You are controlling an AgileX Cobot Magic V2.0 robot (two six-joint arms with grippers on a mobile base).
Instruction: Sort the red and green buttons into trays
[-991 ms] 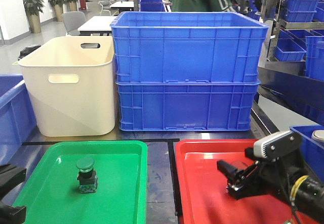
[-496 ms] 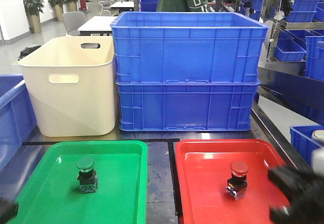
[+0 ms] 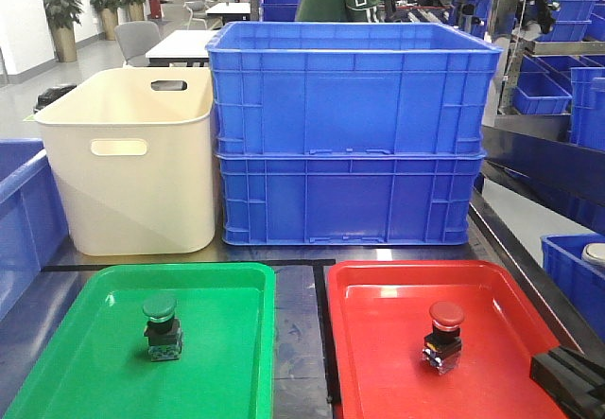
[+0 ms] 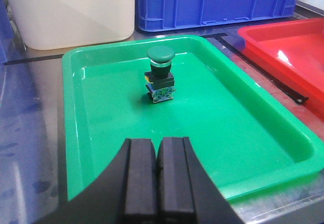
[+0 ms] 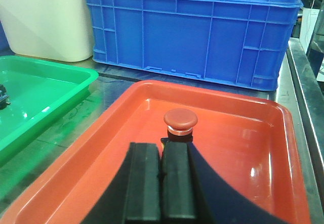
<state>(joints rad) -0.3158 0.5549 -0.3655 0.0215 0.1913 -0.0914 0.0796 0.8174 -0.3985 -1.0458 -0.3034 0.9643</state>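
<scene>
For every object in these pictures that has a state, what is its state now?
green button: upright in the green tray
red button: upright in the red tray
left gripper: shut, empty
right gripper: shut, empty
cream tub: upright, open top
blue crates: stacked

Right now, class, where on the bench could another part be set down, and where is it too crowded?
Free patches: the green tray floor around the green button, the red tray left of the red button, and the dark strip between the trays. Crowded: the back, filled by the cream tub and stacked blue crates.
</scene>
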